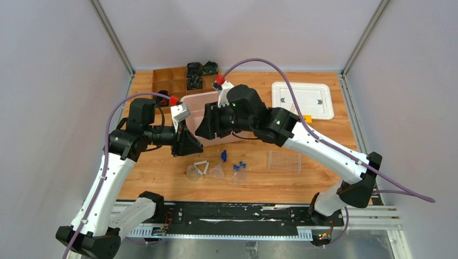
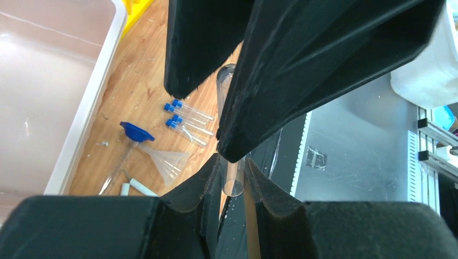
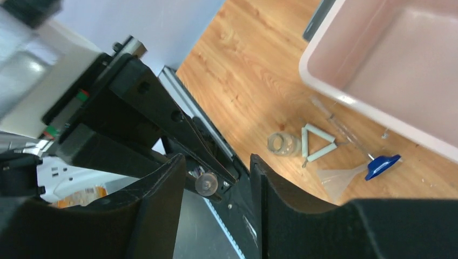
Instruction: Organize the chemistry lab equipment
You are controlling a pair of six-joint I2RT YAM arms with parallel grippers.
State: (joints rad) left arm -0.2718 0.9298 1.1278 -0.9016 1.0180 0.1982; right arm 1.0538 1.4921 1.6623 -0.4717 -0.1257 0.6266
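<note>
The pink bin (image 1: 190,99) is sitting mid-table, and my two wrists are meeting nose to nose just over its near edge, the right arm stretching across the bin and covering much of it. On the wood (image 1: 324,135) on the near side of the bin, a little glass beaker (image 1: 192,171) is standing beside a white wire triangle (image 1: 202,167). A clear funnel (image 1: 217,171) is lying next to them, with a blue-tipped rod (image 1: 223,156) between it and the bin, and blue-capped tubes (image 1: 239,170) just beyond the funnel. Further along that near side, a clear rectangular tray (image 1: 284,161) is resting flat. A white lid (image 1: 302,100) is lying right of the bin, and a brown compartment box (image 1: 170,81) is sitting behind it.

My left gripper (image 2: 233,164) is pinching a smooth clear tube (image 2: 225,81), its dark padded fingers pressing both sides near the tube's round end. The tube is running straight on between the fingers of my right gripper (image 3: 217,162), whose black wedges are filling most of the left camera's view. Those right fingers are standing apart, flanking the tube (image 3: 206,183) with a gap on each side and not touching it. I cannot tell whether this tube is wearing a cap.
</note>
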